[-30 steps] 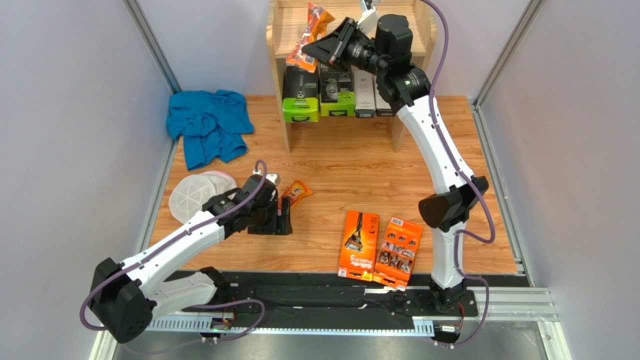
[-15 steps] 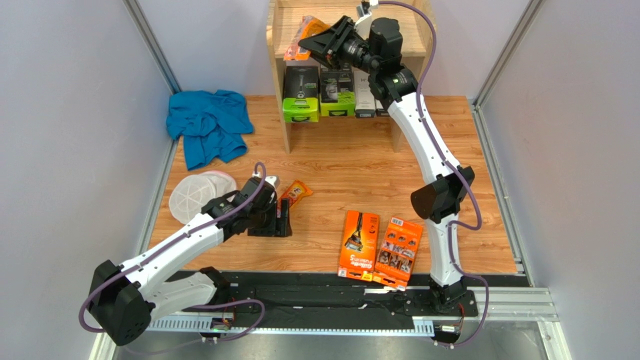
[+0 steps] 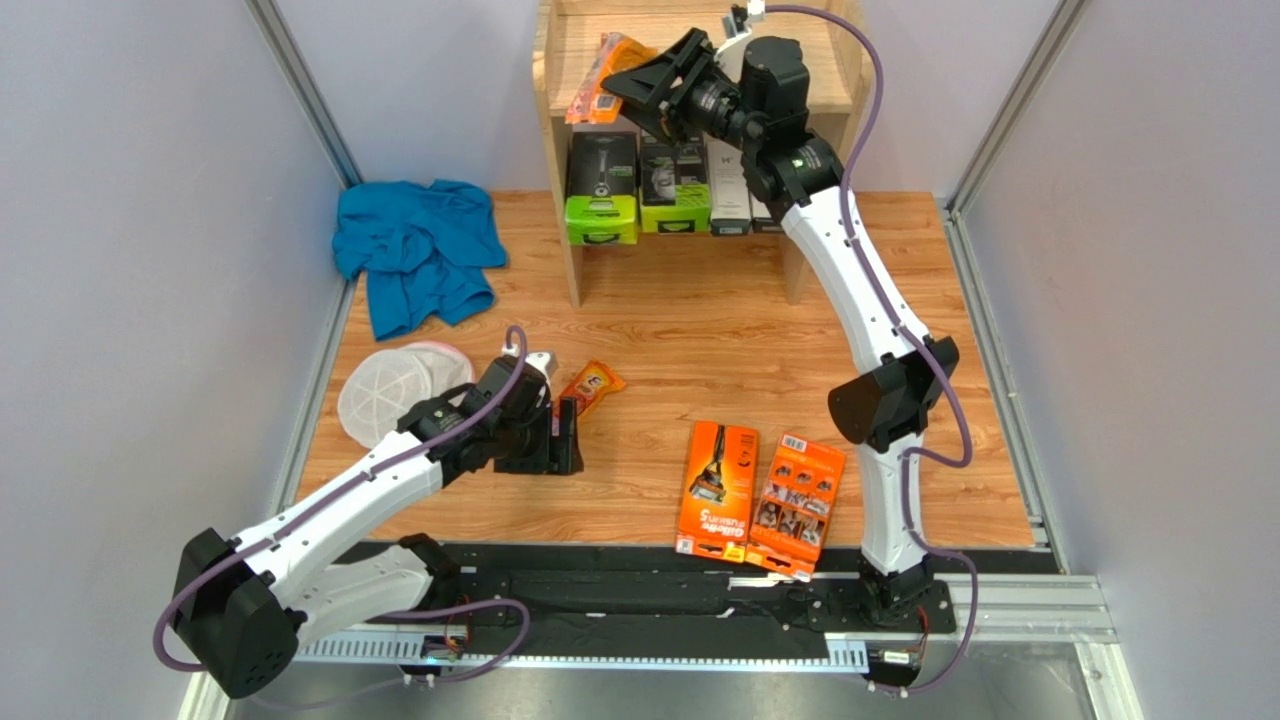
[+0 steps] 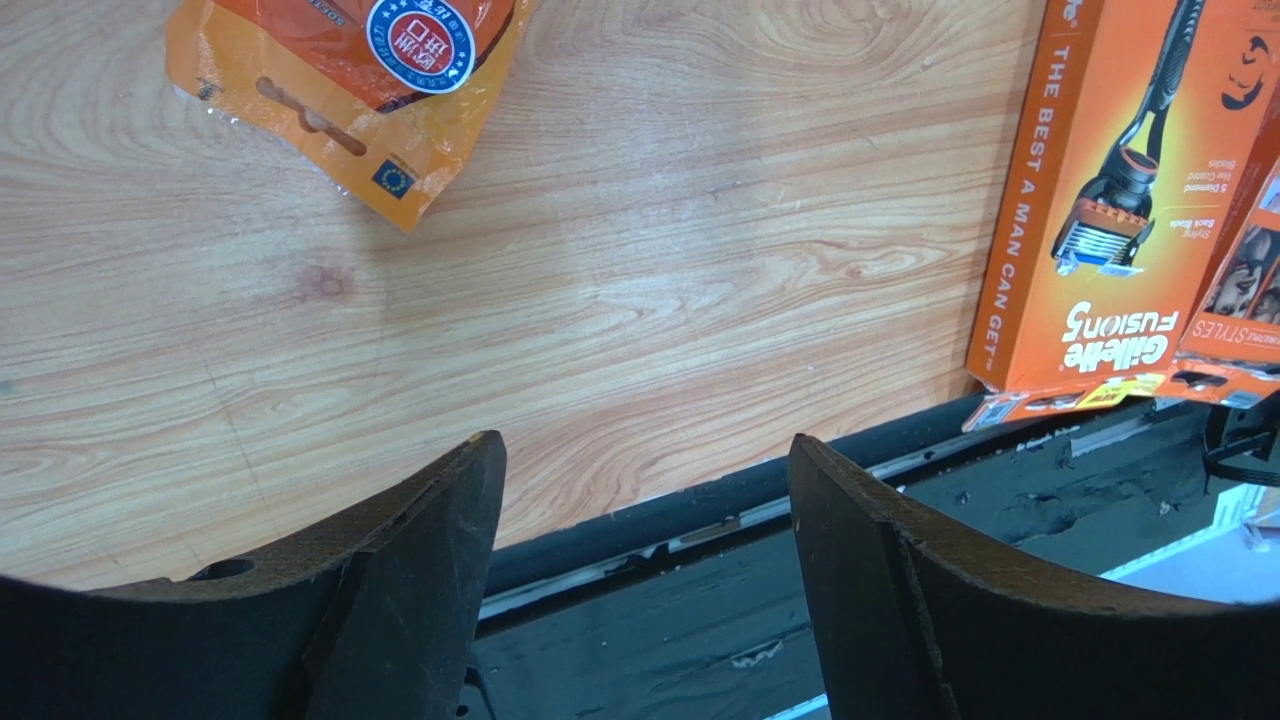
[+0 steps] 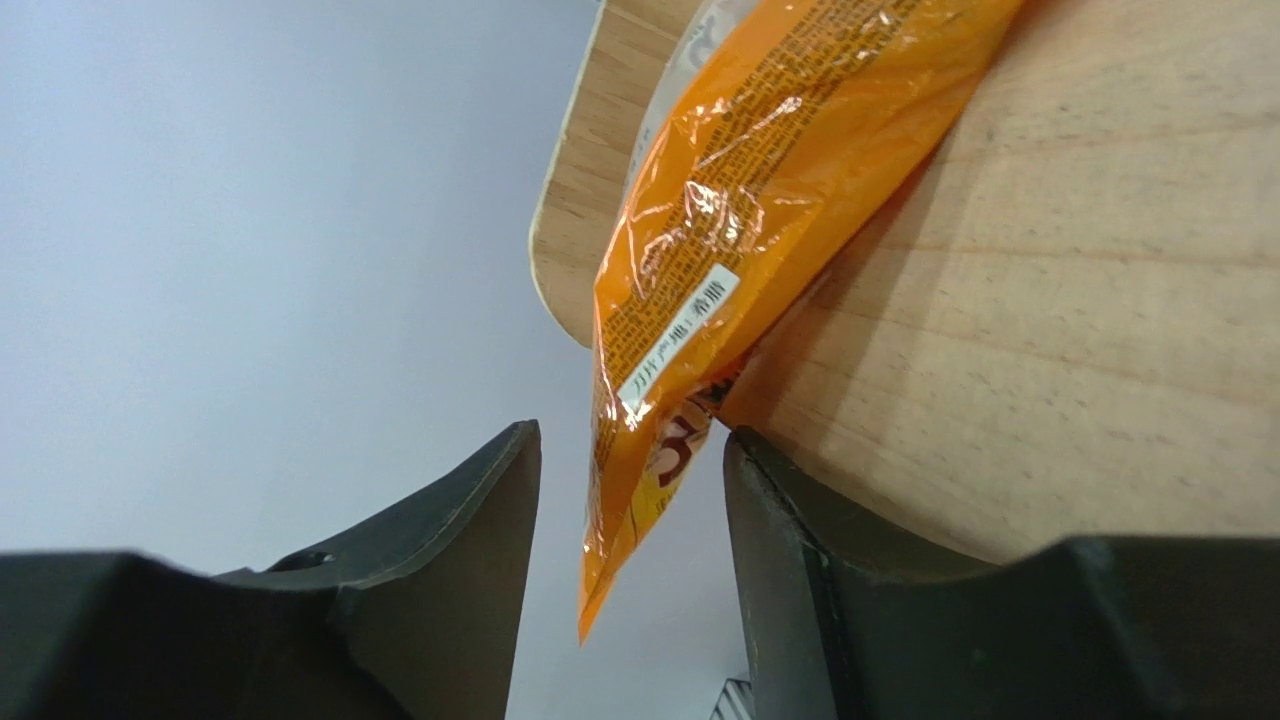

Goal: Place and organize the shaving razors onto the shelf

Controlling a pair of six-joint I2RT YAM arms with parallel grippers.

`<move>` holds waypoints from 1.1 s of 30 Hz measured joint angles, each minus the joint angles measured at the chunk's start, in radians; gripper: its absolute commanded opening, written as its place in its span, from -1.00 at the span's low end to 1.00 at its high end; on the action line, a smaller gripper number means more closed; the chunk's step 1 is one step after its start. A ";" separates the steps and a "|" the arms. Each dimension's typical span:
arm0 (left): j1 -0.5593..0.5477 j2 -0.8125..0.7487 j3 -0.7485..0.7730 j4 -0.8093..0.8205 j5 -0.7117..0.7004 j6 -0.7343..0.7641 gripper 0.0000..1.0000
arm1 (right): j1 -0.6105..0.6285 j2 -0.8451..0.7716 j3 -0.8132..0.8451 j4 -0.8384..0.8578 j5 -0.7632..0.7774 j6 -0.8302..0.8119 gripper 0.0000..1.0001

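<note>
Right wrist view: right hand (image 5: 628,443) was open, jaws loose around the near end of the orange blister pack (image 5: 751,195). The pack lay on the shelf (image 5: 1052,345), long axis running at a slant. Left hand (image 4: 643,450) hung open over the table (image 4: 676,270).

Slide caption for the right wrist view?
Right gripper open around the end of the narrow orange blister pack lying on the light wooden shelf.
</note>
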 measured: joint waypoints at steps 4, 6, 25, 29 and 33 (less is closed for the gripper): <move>0.000 -0.001 0.000 0.000 0.000 -0.002 0.55 | 0.000 -0.055 -0.055 -0.030 0.034 -0.025 -0.16; 0.000 -0.001 0.000 0.000 0.000 -0.002 0.56 | 0.000 -0.084 -0.080 -0.032 0.044 -0.035 -0.21; 0.000 -0.008 -0.007 0.000 0.003 -0.002 0.55 | 0.011 -0.131 -0.103 -0.087 0.061 -0.073 -0.28; 0.000 -0.008 -0.007 0.000 0.003 -0.002 0.55 | 0.021 -0.130 -0.105 -0.091 0.061 -0.077 -0.29; 0.000 -0.008 -0.007 0.000 0.003 -0.002 0.55 | 0.031 -0.114 -0.100 -0.090 0.061 -0.077 -0.41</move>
